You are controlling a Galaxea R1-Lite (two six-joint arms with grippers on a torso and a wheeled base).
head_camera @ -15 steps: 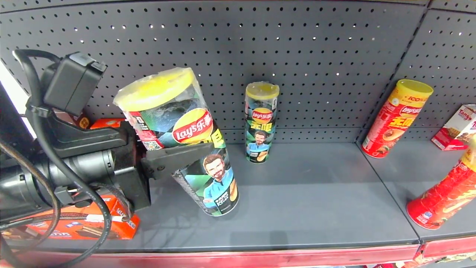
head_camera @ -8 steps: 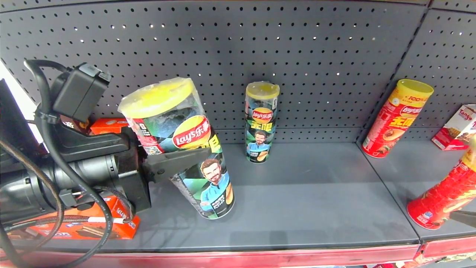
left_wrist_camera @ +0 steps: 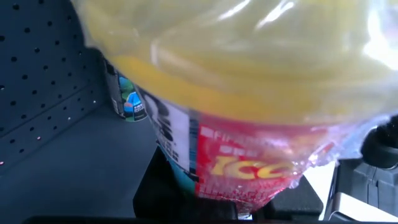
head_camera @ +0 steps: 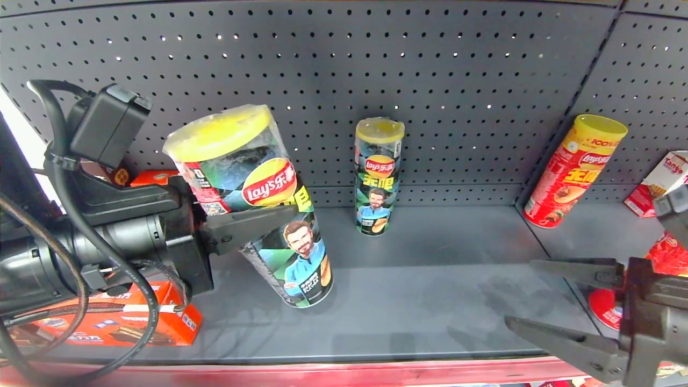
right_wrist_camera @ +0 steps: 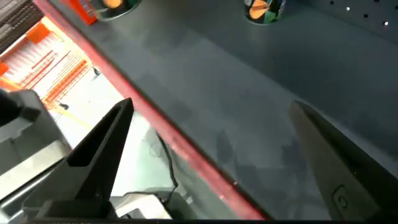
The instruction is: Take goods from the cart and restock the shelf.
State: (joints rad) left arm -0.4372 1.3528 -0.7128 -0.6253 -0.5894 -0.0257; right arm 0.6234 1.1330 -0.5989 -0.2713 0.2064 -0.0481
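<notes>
The left hand (head_camera: 252, 223) is clamped round a green chips can (head_camera: 252, 177) with a yellow lid, tilted, its base down by the shelf (head_camera: 430, 301) near the front. A matching can (head_camera: 378, 177) stands upright by the pegboard (head_camera: 376, 64) behind. The right hand (head_camera: 520, 293) hangs wide open and empty at the shelf's front edge.

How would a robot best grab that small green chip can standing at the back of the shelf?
Around the middle of the green can, coming in level from the front of the shelf. It stands upright with the pegboard close behind and bare shelf on both sides, so closing on its round sides looks easiest.
</notes>
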